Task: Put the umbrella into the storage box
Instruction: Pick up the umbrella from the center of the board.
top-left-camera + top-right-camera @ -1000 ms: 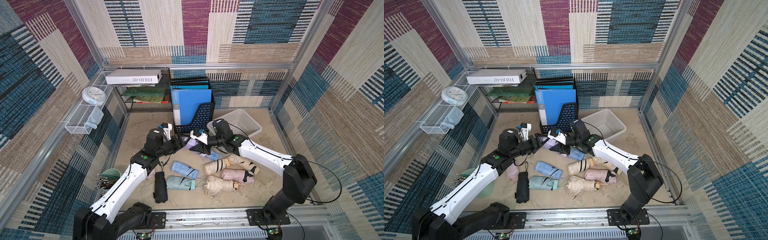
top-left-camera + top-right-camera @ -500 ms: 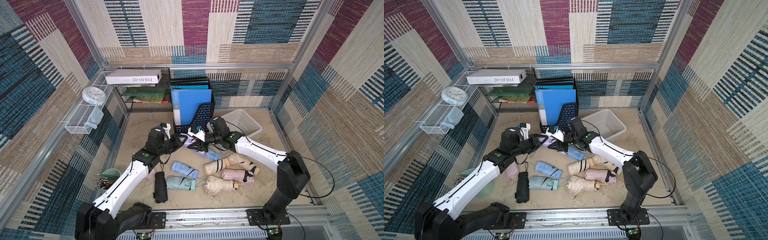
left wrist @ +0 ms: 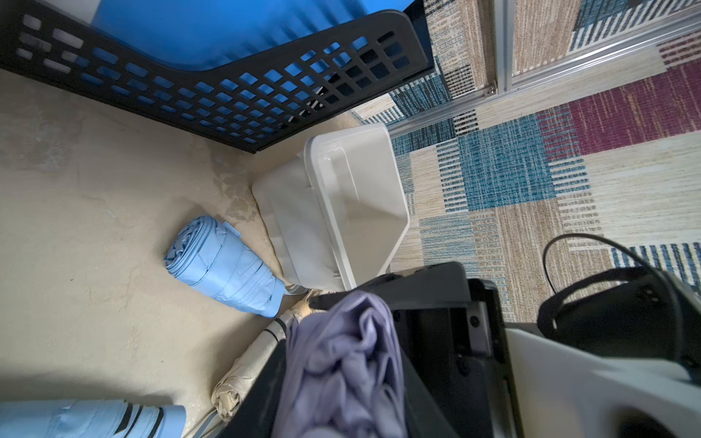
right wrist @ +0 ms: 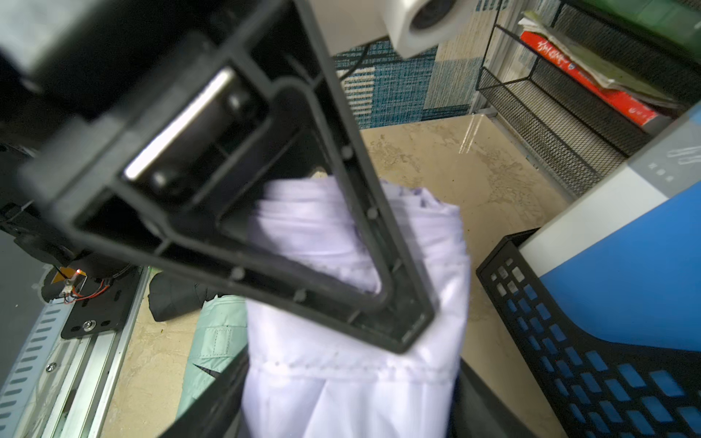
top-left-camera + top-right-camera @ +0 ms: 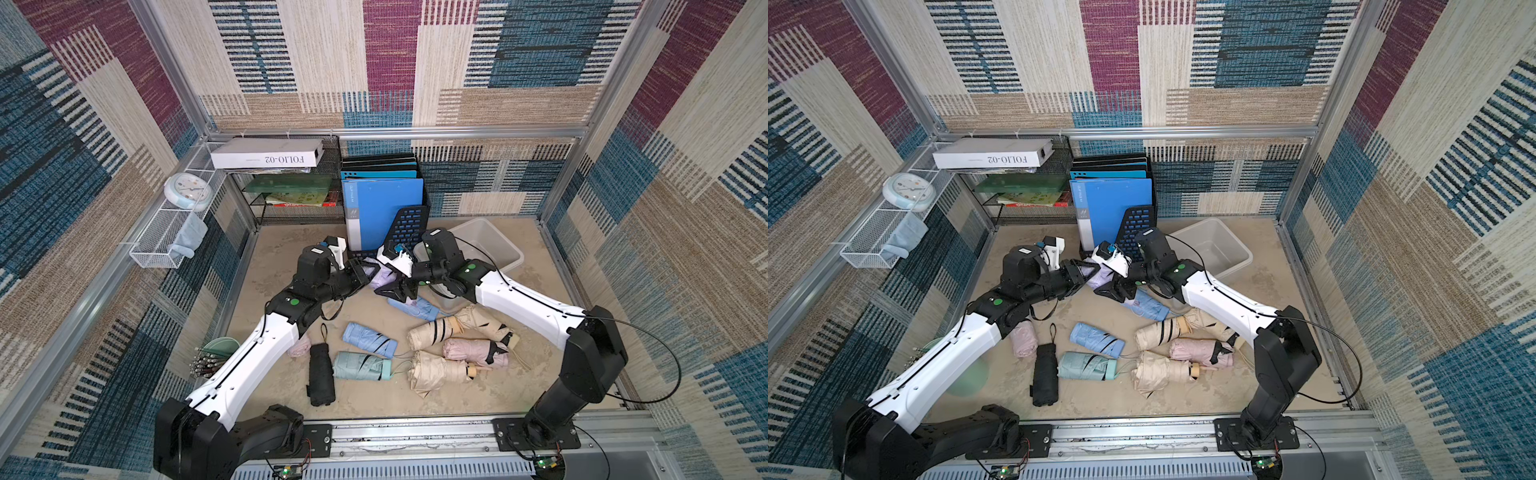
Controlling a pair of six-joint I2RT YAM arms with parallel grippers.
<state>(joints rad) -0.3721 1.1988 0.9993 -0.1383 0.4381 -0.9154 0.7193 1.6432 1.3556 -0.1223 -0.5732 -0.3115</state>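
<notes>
Two arms (image 5: 257, 353) extend inward, meeting at centre. Left gripper (image 5: 365, 272) is clamped on one lavender umbrella (image 5: 381, 279); right gripper (image 5: 395, 287) has jaws apart around it. Nine other umbrellas (image 5: 370, 338) lie nearer on the floor. One storage box (image 5: 496, 245) stands far right.

Bright even light w/ mostly sharp wrist pics

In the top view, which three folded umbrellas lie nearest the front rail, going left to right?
Black folded fabric umbrella → mint green folded fabric umbrella → beige folded fabric umbrella.
</notes>
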